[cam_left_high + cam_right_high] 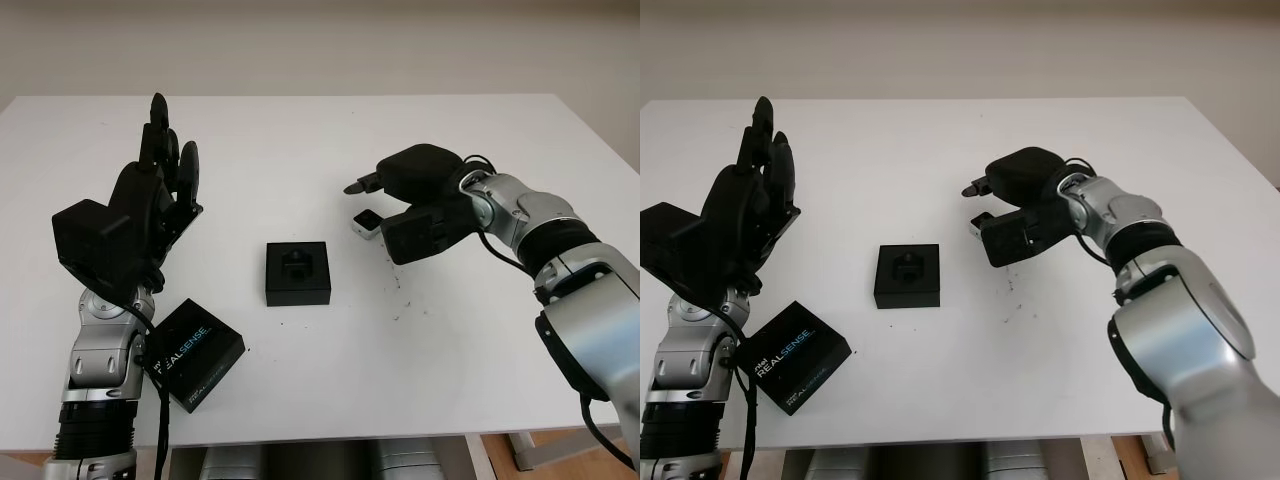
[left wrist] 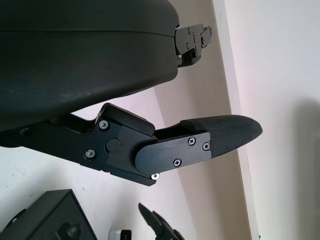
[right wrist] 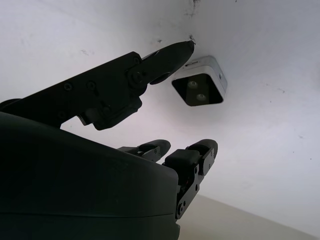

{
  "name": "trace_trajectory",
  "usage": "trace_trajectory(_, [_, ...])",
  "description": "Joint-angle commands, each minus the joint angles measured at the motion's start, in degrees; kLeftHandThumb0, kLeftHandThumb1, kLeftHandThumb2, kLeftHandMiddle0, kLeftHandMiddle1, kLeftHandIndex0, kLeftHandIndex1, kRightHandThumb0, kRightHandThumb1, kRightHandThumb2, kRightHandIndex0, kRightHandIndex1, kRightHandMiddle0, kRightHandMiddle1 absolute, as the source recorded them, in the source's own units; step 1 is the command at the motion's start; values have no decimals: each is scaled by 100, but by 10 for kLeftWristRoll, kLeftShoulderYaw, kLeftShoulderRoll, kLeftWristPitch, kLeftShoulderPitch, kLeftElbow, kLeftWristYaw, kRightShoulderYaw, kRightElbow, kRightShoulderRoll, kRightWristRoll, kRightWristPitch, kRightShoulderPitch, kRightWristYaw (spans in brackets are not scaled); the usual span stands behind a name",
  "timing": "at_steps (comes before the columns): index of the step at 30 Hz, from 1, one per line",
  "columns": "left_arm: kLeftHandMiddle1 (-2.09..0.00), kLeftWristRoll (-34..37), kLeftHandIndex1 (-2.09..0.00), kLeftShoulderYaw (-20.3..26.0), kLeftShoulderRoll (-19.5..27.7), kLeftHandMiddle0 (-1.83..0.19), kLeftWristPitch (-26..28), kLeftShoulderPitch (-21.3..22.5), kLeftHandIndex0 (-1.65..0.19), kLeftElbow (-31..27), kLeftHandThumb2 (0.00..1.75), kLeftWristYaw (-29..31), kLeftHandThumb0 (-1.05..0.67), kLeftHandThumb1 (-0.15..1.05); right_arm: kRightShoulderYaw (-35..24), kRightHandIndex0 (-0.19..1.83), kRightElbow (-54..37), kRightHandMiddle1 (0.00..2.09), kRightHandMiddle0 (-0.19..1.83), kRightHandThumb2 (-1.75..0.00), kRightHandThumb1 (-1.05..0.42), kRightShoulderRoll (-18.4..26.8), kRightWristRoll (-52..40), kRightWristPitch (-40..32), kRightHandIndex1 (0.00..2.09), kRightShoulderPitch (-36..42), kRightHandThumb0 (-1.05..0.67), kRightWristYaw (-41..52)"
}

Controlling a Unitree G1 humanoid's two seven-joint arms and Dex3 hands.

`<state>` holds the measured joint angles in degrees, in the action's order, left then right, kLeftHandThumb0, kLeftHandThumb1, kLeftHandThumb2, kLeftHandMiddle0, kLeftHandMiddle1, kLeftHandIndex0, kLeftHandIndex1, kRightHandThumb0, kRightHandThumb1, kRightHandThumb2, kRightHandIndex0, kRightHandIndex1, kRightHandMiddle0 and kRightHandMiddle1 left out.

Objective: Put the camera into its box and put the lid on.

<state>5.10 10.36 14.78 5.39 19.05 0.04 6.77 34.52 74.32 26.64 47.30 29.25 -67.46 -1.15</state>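
White surface is carrying the camera (image 1: 367,224), lying just beside the right hand (image 1: 400,200), which is reaching open and holding nothing. Grasping is the step in hand; next its fingers (image 3: 167,55) need closing around it. Left hand (image 1: 165,170) is idling, open.

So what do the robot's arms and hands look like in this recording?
Both arms are silver-grey metal segments with black ribbed joint bands. The left hand and right hand are matte black shells with three jointed black fingers, plates fixed by small silver screws and textured pads at the tips. Thin black cables run along each wrist.
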Motion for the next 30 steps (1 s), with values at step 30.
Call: trace_trajectory(30, [0, -4, 0, 4, 6, 19, 11, -21, 19, -41, 67, -3, -79, 105, 66, 58, 28, 12, 66, -5, -84, -17, 55, -36, 10, 17, -32, -103])
